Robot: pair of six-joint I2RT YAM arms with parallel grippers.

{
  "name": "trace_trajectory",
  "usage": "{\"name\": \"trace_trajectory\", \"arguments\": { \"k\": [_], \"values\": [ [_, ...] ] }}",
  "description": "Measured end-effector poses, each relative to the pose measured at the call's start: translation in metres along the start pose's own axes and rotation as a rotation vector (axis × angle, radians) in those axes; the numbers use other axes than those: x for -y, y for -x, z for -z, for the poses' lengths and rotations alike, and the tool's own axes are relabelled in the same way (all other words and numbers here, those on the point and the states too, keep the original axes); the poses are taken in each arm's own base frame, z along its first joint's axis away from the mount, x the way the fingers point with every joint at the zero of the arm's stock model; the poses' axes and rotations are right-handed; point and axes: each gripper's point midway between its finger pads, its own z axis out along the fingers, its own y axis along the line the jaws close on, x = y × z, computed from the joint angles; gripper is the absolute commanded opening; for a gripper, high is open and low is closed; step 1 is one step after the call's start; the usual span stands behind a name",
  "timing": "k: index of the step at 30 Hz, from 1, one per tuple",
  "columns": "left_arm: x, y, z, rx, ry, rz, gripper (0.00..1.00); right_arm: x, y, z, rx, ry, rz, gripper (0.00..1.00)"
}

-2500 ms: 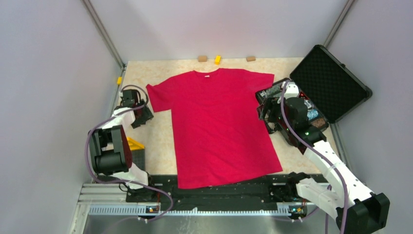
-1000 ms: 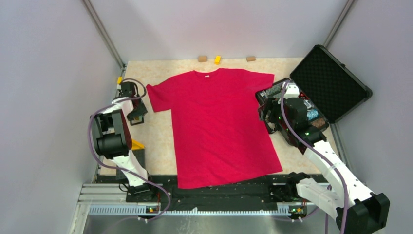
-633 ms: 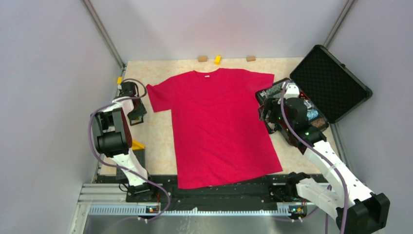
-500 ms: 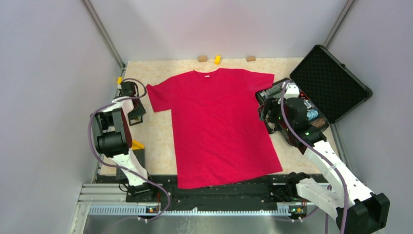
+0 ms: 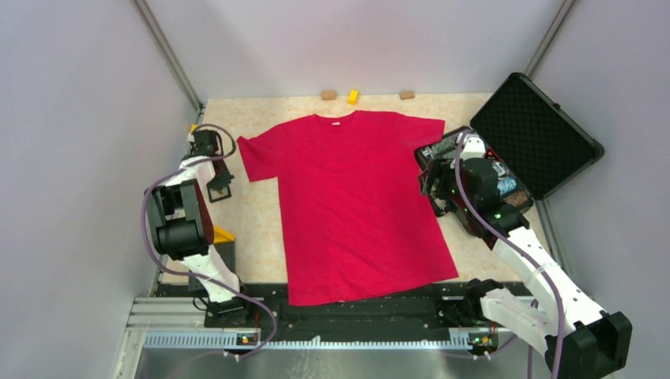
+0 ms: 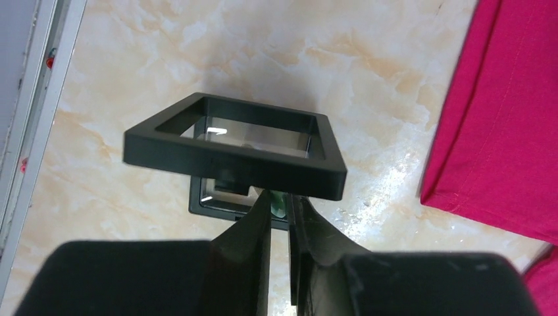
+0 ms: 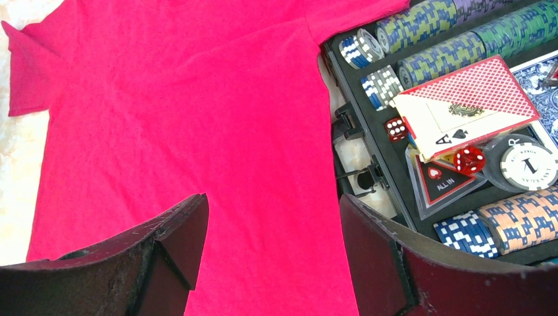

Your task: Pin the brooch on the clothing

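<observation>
The clothing, a red T-shirt, lies flat on the marble table; its sleeve hem shows in the left wrist view. Left of the sleeve stands a small black display box with its framed lid raised. My left gripper reaches into the box, its jaws drawn close on a small greenish brooch that fills the narrow gap. From the top view my left gripper is at the table's left edge. My right gripper hangs open above the shirt's right side, holding nothing.
An open black case at the right holds poker chips, cards and red dice. Three small blocks lie along the back edge. A yellow piece sits at the left rail, and a yellow-topped black block stands near the left arm.
My left gripper moved back and left to the small box and its jaws closed from wide to a narrow gap round the brooch. The right arm has not moved.
</observation>
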Motion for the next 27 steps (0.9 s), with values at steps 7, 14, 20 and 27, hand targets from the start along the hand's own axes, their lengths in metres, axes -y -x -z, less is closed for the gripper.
{"name": "trace_trajectory", "arguments": {
  "k": [7,14,20,27],
  "values": [
    [-0.003,0.002,0.008,0.009,0.016,0.002,0.00,0.000,-0.002,-0.001,-0.007,-0.002,0.000,0.74],
    [0.003,0.000,0.025,0.021,0.000,0.006,0.00,0.001,-0.005,-0.004,-0.019,-0.004,0.002,0.74],
    [0.024,-0.002,0.061,0.059,-0.087,-0.006,0.00,-0.001,-0.005,-0.004,-0.019,0.005,0.001,0.74],
    [0.072,-0.030,0.124,0.070,-0.308,-0.092,0.00,-0.001,-0.011,-0.005,-0.043,0.008,0.011,0.74]
  ]
}}
